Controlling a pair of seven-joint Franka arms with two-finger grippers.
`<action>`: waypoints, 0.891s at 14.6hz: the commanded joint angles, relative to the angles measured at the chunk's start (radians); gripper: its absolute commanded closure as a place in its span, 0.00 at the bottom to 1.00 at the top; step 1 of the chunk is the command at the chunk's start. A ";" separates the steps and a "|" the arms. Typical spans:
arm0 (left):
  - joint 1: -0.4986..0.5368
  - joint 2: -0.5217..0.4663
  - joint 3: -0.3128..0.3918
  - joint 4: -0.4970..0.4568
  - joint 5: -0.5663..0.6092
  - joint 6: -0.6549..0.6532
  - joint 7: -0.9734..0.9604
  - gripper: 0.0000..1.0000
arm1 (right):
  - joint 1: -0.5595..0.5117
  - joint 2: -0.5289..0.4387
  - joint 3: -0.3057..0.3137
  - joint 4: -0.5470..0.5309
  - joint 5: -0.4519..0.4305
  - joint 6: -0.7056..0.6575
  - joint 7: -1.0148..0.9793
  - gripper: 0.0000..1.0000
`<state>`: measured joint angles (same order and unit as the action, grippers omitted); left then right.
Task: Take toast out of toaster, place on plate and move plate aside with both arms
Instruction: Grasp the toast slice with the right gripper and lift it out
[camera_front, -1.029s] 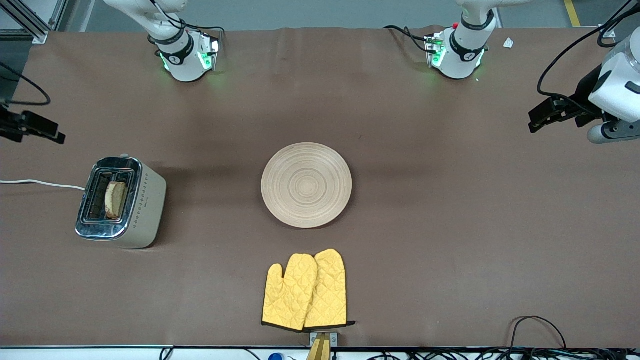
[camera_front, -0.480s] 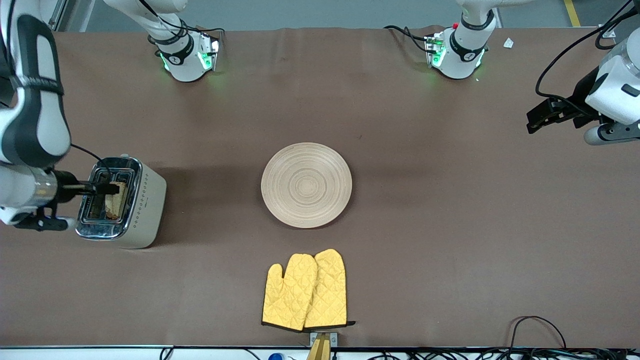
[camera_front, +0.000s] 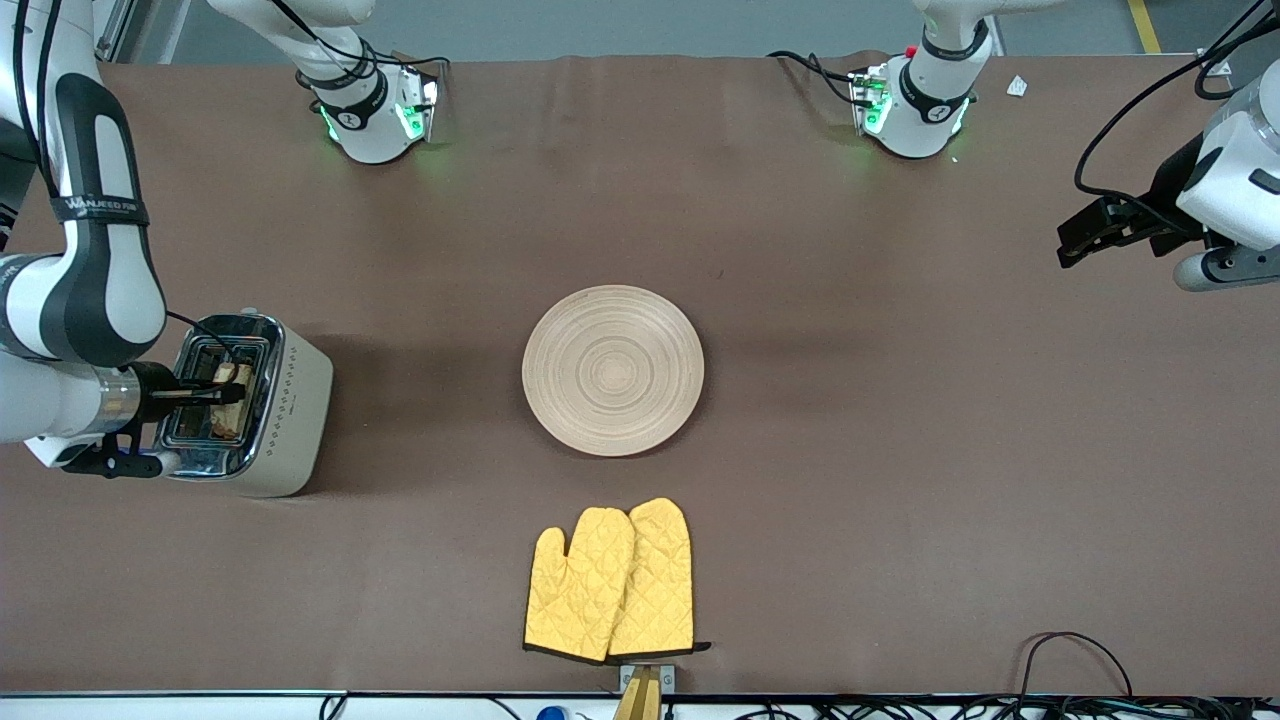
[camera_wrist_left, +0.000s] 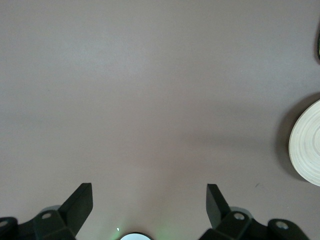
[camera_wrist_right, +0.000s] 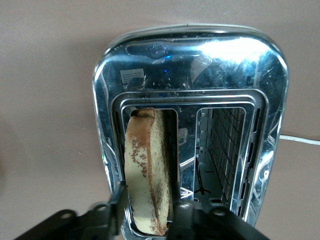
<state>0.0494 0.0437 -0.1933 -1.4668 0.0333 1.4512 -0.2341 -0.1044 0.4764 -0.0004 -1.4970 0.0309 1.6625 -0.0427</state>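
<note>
The toast (camera_front: 240, 375) stands upright in one slot of the chrome toaster (camera_front: 290, 420) toward the right arm's end of the table. My right gripper (camera_front: 235, 392) is down over that slot. In the right wrist view its fingers (camera_wrist_right: 116, 200) stand on either side of the toast (camera_wrist_right: 147, 155), open, with a thin gap on each side. The round pale wooden plate (camera_front: 612, 370) lies bare at the table's middle. My left gripper (camera_front: 1065, 250) is open and empty above the table at the left arm's end, waiting. The left wrist view shows the left gripper (camera_wrist_left: 148, 200) and the plate's edge (camera_wrist_left: 307, 145).
Two yellow quilted oven mitts (camera_front: 612, 580) lie nearer to the front camera than the plate. The toaster's white cord (camera_front: 80, 367) runs off the table's end. The toaster's second slot (camera_wrist_right: 225, 150) holds nothing. Black cables (camera_front: 1080, 650) lie at the table's front edge.
My right arm has swung in from the table's end and brought its gripper down over the toaster slot, its fingers now astride the toast. The left gripper has barely moved.
</note>
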 joint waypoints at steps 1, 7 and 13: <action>0.001 0.001 -0.001 0.011 -0.007 -0.015 0.006 0.00 | -0.008 -0.015 0.011 0.000 -0.005 -0.003 -0.002 0.91; 0.003 0.001 -0.001 0.011 -0.009 -0.015 0.007 0.00 | 0.061 -0.169 0.017 0.024 -0.011 -0.018 -0.008 0.96; 0.000 0.007 -0.001 0.013 -0.012 -0.015 0.009 0.00 | 0.303 -0.203 0.025 0.029 0.065 -0.041 0.229 0.96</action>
<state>0.0488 0.0441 -0.1938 -1.4672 0.0333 1.4511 -0.2341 0.1174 0.2663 0.0277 -1.4461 0.0488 1.6008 0.0898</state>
